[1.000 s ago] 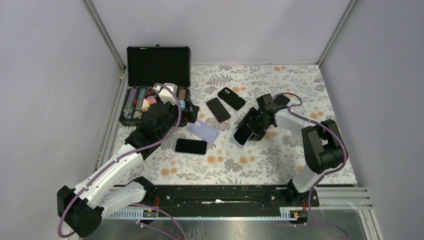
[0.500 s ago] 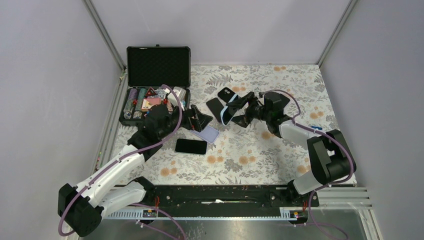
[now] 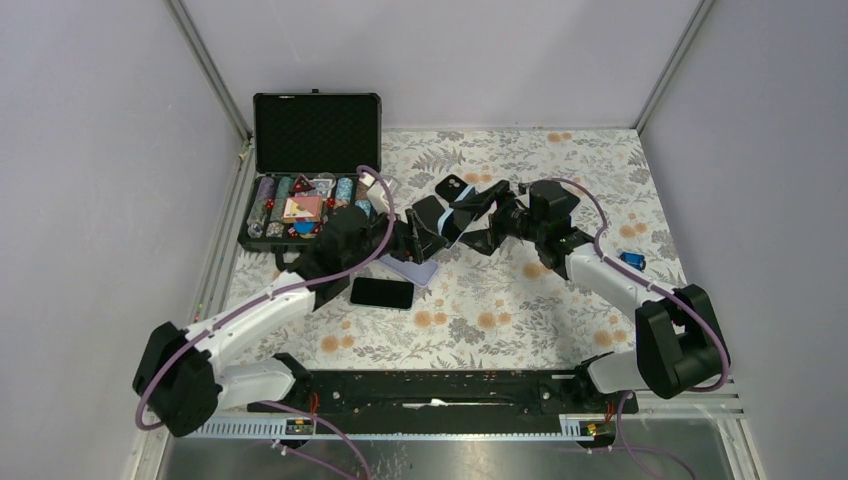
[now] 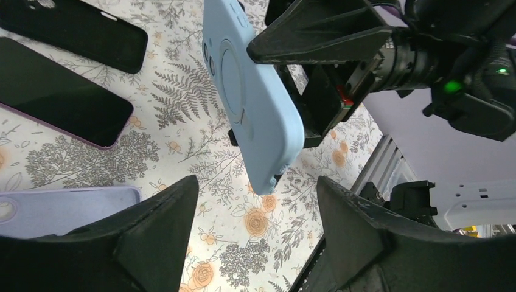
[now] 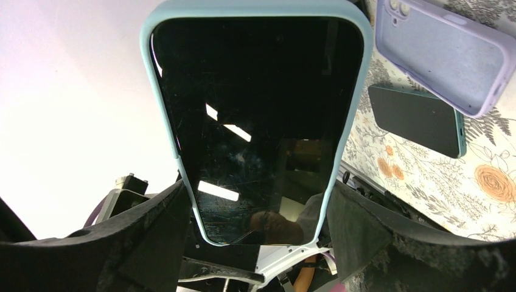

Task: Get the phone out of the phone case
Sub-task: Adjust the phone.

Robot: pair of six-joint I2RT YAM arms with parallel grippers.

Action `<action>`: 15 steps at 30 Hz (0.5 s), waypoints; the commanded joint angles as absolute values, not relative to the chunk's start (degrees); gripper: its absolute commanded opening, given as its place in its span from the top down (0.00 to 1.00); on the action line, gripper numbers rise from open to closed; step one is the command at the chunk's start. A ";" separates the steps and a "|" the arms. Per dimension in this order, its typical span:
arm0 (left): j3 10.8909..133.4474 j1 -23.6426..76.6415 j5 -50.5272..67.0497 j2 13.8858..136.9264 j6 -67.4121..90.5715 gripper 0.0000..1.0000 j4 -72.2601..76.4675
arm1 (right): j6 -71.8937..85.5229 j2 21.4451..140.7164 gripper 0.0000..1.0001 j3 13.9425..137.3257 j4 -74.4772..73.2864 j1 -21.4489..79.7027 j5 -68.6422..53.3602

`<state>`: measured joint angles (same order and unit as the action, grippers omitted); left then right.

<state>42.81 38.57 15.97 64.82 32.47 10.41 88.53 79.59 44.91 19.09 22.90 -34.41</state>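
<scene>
Black phone (image 5: pixel 255 121), in light-blue case (image 4: pixel 249 103), aloft

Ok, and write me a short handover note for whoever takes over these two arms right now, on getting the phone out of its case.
Right gripper: shut on the black-screened phone, which sits in its light blue soft case. It is gripped across the long edges and lifted off the floral table.
Left gripper: open, pointed at the case's back, no contact visible.
Done: cased phone picked up and presented to the left arm.
Left: grip the case, peel it off the phone, set both down.
Also on the table: an empty lilac case beside a bare dark phone.
</scene>
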 commanded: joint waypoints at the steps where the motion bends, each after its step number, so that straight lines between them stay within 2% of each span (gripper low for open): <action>1: 46.73 39.15 18.05 67.65 35.01 0.31 15.99 | 88.74 76.20 0.50 49.29 14.24 23.68 -33.22; 5: 47.23 39.35 18.21 69.72 37.55 0.35 18.80 | 88.04 76.33 0.50 49.92 11.37 24.04 -32.53; 11: 51.41 39.93 18.59 74.10 39.75 0.57 18.50 | 87.39 77.33 0.48 50.19 9.21 24.08 -31.63; 15: 54.29 41.04 16.29 76.11 39.04 0.59 12.36 | 86.83 77.62 0.48 51.50 8.26 24.08 -30.61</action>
<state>49.91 39.81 16.67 74.96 38.61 13.34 87.64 78.94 46.94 7.03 23.59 -31.40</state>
